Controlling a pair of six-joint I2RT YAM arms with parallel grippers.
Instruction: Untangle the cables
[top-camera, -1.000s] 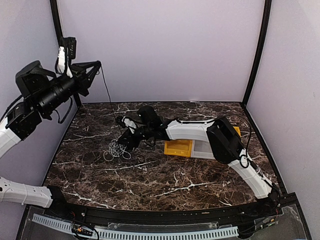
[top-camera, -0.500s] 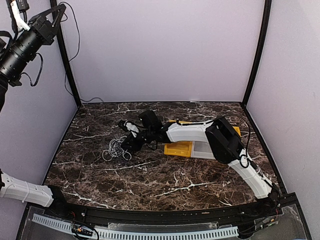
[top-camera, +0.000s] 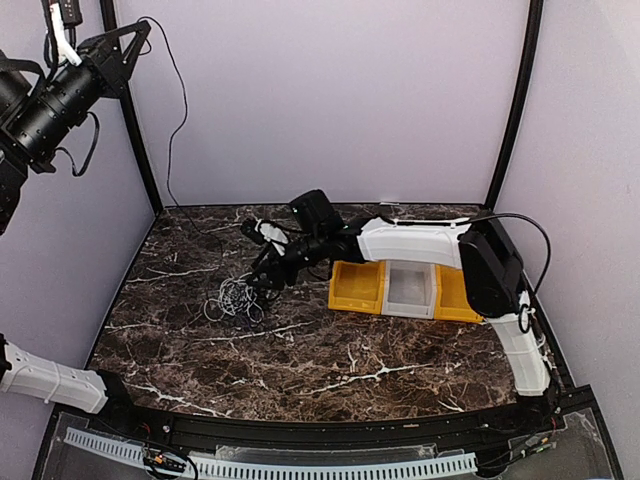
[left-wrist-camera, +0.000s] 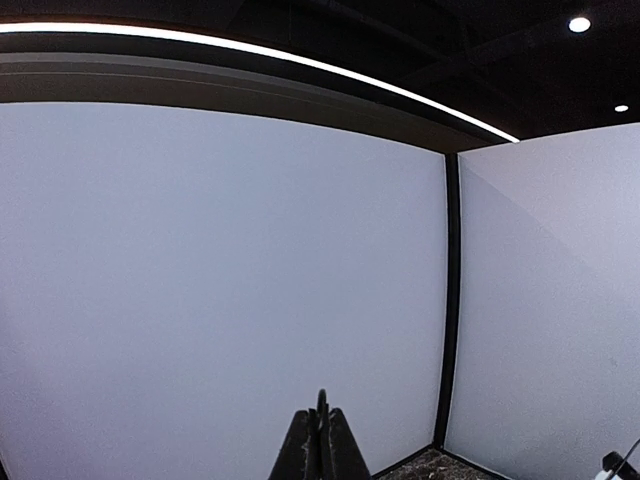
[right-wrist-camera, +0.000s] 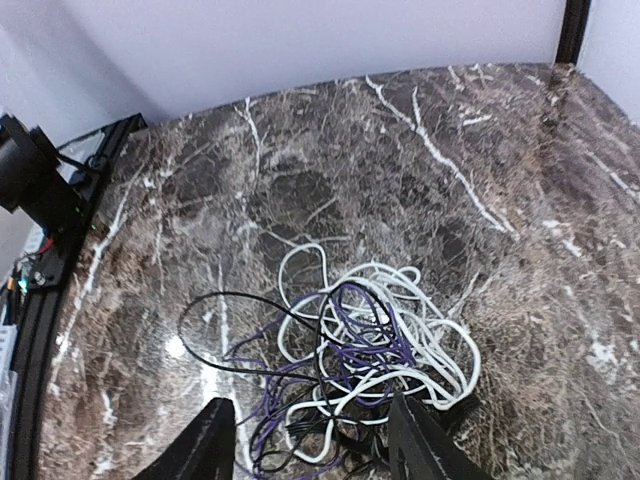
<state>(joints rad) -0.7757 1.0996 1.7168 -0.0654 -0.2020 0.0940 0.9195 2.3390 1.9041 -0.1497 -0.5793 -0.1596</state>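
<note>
The cables (top-camera: 232, 297) lie in a knotted clump of white, purple and black strands on the marble table (top-camera: 330, 350), left of centre. In the right wrist view the clump (right-wrist-camera: 375, 335) sits just ahead of my right gripper (right-wrist-camera: 315, 450), which is open, with the nearest loops lying between its fingers (right-wrist-camera: 212, 445). From above, the right gripper (top-camera: 268, 272) hovers at the clump's right edge. My left gripper (top-camera: 143, 30) is raised high at the top left, shut on a thin black cable (top-camera: 170, 130) that hangs down the back wall to the table. That black cable (left-wrist-camera: 322, 402) pokes out between the shut fingers.
A row of bins stands right of the clump: a yellow bin (top-camera: 357, 285), a clear one (top-camera: 410, 288) and another yellow one (top-camera: 455, 297), partly under the right arm. Black frame posts (top-camera: 140, 160) mark the back corners.
The left arm swung upward, drawing the black cable high out of the clump. The right gripper opened and drew back slightly from the clump; the right arm shifted, uncovering the bins.
</note>
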